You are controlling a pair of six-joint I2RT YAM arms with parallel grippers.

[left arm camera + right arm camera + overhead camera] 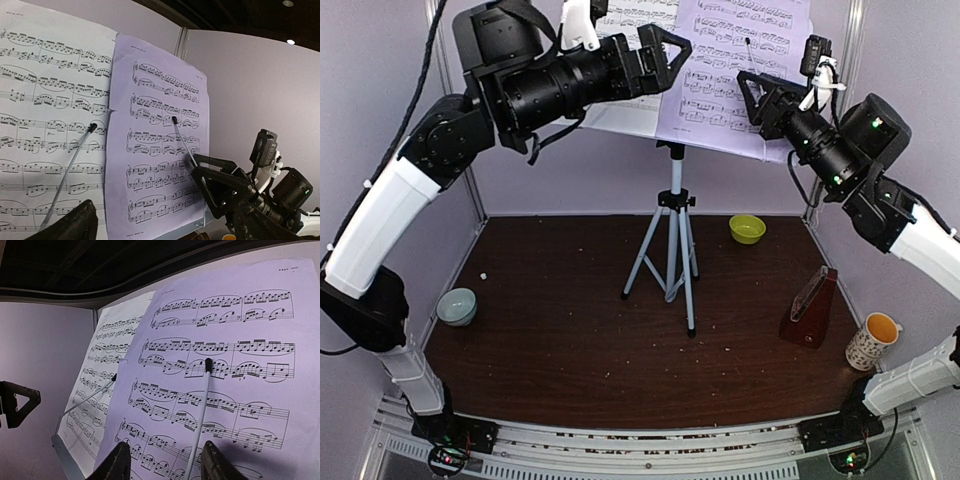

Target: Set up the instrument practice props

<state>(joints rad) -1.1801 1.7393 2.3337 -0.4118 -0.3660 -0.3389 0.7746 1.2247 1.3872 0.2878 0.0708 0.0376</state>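
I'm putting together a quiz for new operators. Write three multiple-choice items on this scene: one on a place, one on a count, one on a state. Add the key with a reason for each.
1. Where does the metronome stand?
A. Far left
B. On the right, beside the mug
C. Dead centre

2. How many sheet-music pages are on the music stand?
A. One
B. Two
C. Three

3. What state is the right hand in?
A. Shut on a page
B. Out of view
C. Open, gripping nothing

Key:
1 B: the top view shows it next to the mug.
2 B: a white page and a lilac one sit side by side.
3 C: its fingers stand apart in front of the page.
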